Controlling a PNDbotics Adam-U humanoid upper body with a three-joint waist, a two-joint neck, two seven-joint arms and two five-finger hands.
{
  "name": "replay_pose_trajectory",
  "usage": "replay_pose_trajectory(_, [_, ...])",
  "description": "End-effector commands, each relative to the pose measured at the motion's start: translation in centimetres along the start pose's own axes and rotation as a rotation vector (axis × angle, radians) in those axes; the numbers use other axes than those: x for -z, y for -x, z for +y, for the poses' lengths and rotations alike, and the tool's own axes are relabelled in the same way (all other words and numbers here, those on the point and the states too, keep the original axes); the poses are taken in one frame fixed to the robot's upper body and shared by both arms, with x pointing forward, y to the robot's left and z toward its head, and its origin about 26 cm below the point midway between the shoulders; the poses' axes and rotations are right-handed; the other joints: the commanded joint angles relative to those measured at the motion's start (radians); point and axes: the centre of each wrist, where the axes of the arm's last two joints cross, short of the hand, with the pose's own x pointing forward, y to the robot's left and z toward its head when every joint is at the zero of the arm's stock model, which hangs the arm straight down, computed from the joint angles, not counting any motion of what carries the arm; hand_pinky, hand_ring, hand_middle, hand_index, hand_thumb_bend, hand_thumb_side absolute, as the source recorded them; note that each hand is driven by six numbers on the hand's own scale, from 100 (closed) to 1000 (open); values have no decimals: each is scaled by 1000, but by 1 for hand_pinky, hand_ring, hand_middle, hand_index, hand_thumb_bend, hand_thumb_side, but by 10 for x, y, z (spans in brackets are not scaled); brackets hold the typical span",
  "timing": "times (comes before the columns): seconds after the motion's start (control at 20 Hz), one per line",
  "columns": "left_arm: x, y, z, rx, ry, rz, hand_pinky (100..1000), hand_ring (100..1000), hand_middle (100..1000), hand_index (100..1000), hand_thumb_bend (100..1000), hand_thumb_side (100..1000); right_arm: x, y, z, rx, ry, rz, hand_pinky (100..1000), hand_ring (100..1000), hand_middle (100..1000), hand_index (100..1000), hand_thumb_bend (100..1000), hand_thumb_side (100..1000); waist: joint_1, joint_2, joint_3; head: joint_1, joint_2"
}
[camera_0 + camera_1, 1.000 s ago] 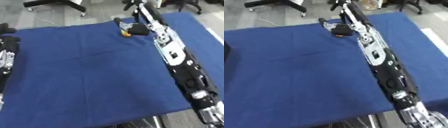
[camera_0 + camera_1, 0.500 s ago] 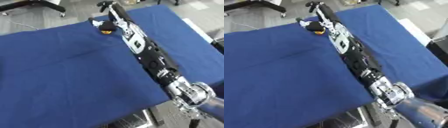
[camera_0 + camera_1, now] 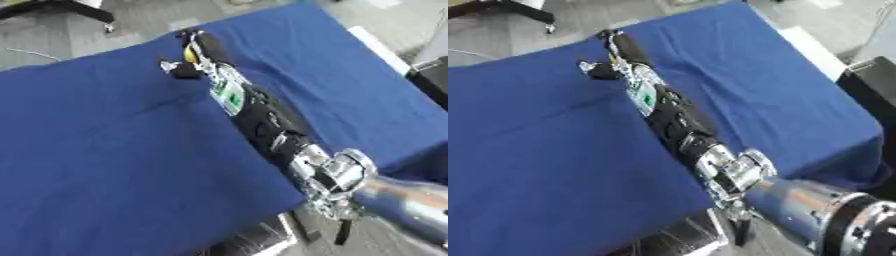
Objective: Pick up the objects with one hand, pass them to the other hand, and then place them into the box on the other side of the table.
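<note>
At the far edge of the counter: my right hand (image 3: 194, 55) is stretched out to the full reach of my arm, near the back edge of the blue cloth (image 3: 96, 150).
Right arm: it runs on a slant from the lower right corner up to the upper middle, black along the forearm, with a silver joint (image 3: 337, 172) low down and a small green patch near the wrist.
My fingers: those of the right hand are still open beside a small yellow object (image 3: 189, 52); I see only a sliver of yellow between dark fingers, so I cannot make out its shape.
Thumb side: one dark finger or thumb (image 3: 592, 70) sticks out to the left of the wrist, low over the cloth; whether it touches the cloth I cannot tell.
Task thing: the yellow object sits by my right hand, not yet held, at the far middle of the counter, on the cloth.
Box: a dark box (image 3: 875, 85) shows at the right edge, off the right side of the counter, well apart from my hand.
Left hand: it shows in neither view.
Cloth: blue, with soft creases left of my arm.
</note>
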Motion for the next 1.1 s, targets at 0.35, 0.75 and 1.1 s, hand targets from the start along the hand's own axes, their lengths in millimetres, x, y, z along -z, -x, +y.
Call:
replay_pose_trajectory(0.35, [0,1,-2,1,20,-2,607,612,665,845,263,744,9,8,-12,-81,29,79,659,320,724,844,421,526,-9,-12,5,-31,-2])
replay_pose_trajectory(0.75, [-2,5,-3,8,21,10,606,611,664,847,262,749,16,16,-32,-182,196,193,662,342,732,847,431,497,-13,-10,3,-30,-5])
replay_pose_trajectory(1.1, [-2,5,-5,13,28,9,606,610,663,848,260,752,17,26,-32,-232,160,270,666,336,744,857,429,502,-14,-5,9,-32,-14])
